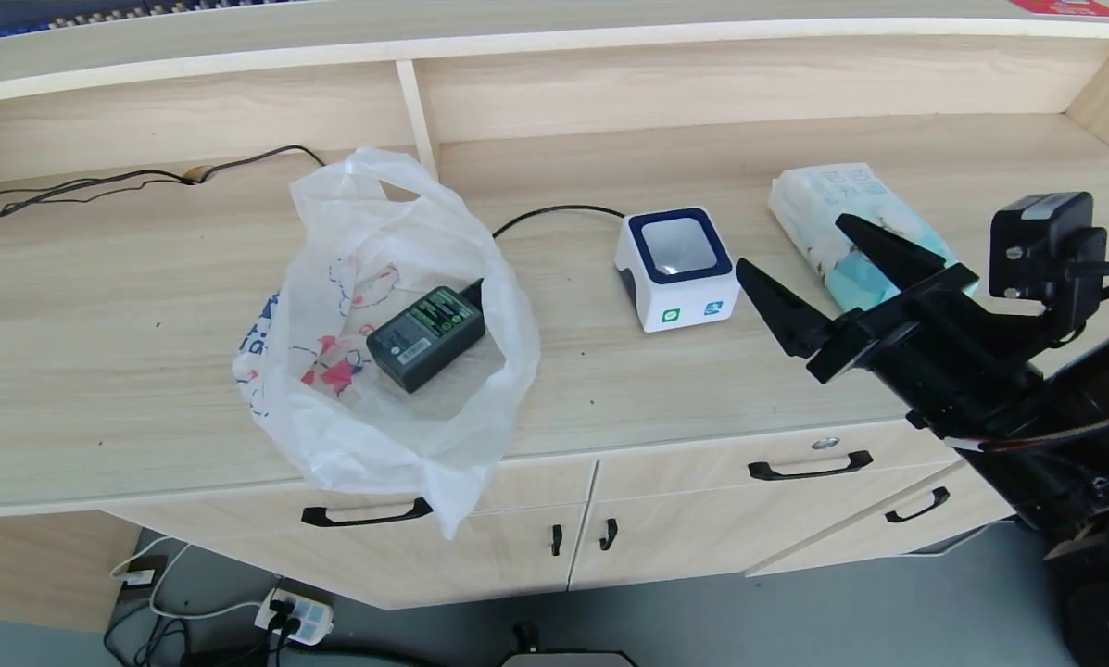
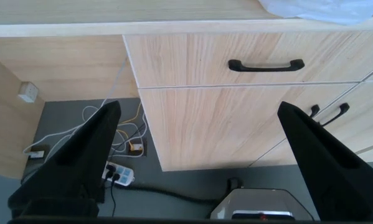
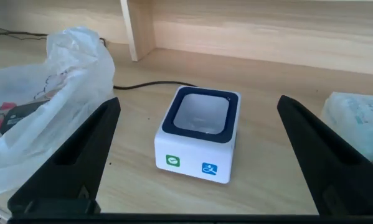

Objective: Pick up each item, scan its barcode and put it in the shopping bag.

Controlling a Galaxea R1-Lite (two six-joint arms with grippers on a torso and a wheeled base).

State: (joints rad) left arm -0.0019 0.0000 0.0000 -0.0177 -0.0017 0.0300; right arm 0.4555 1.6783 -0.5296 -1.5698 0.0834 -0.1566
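A translucent white shopping bag [image 1: 396, 306] lies open on the wooden counter, with a black power adapter [image 1: 427, 335] inside it. The white barcode scanner [image 1: 674, 267] with a blue-rimmed window stands to its right. Farther right lies a pale blue-and-white soft pack [image 1: 850, 232]. My right gripper [image 1: 795, 269] hangs open and empty above the counter's front, between the scanner and the pack. From the right wrist the scanner [image 3: 198, 137] sits between the fingers, the bag [image 3: 43, 118] and the pack [image 3: 360, 121] at either side. My left gripper [image 2: 198, 155] is open, above counter height, out in front of the drawers.
A raised wooden shelf with a divider [image 1: 415, 102] backs the counter. Black cables [image 1: 100, 181] run along the back left, and the scanner's cable [image 1: 545, 213] curves behind the bag. Drawers with black handles [image 1: 809, 468] sit under the counter edge. A power strip [image 1: 295, 616] lies on the floor.
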